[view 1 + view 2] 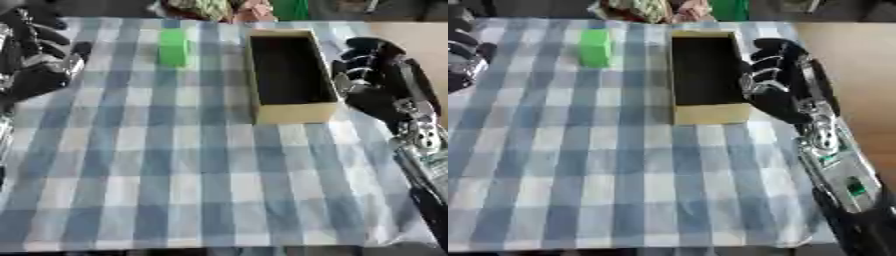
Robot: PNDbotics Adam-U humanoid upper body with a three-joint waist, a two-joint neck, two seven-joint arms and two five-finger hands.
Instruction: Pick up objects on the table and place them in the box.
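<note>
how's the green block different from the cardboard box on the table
The green block is solid bright green; the box is tan cardboard, open-topped, with a dark inside. The block is much the smaller. The block lies nearer the left hand, the box beside the right hand. Both rest on the checked cloth.

the cloth on my table (175, 165) has a check pattern of blue, grey-blue and white squares; the block (173, 47) is bright green; the box (293, 112) is tan outside and dark, almost black, inside; my right hand (776, 75) is black with silver parts; my left hand (39, 60) is black too.
</note>
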